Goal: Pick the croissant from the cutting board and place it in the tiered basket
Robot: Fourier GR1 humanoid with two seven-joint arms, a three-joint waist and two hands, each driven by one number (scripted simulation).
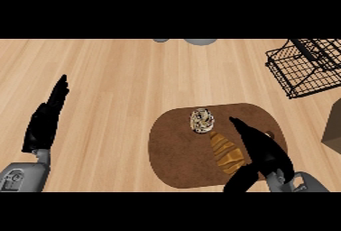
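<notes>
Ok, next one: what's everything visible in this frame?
Counter: one, light wood, throughout.
Cutting board: one, dark brown, lower centre.
Croissant: one, golden-brown, on the board.
Round speckled item: one, whitish, board's far end.
Tiered basket: one, black wire, upper right.
Box: one, brown, right edge.
Grey objects: two, top edge, cut off.
Left hand: one, black, open, resting at left.
Right hand: one, black, open, over the board beside the croissant.

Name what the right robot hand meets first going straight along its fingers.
Likely nothing: right robot hand points just right of the speckled round item, then past the cutting board rim onto counter; depth unclear.
</notes>
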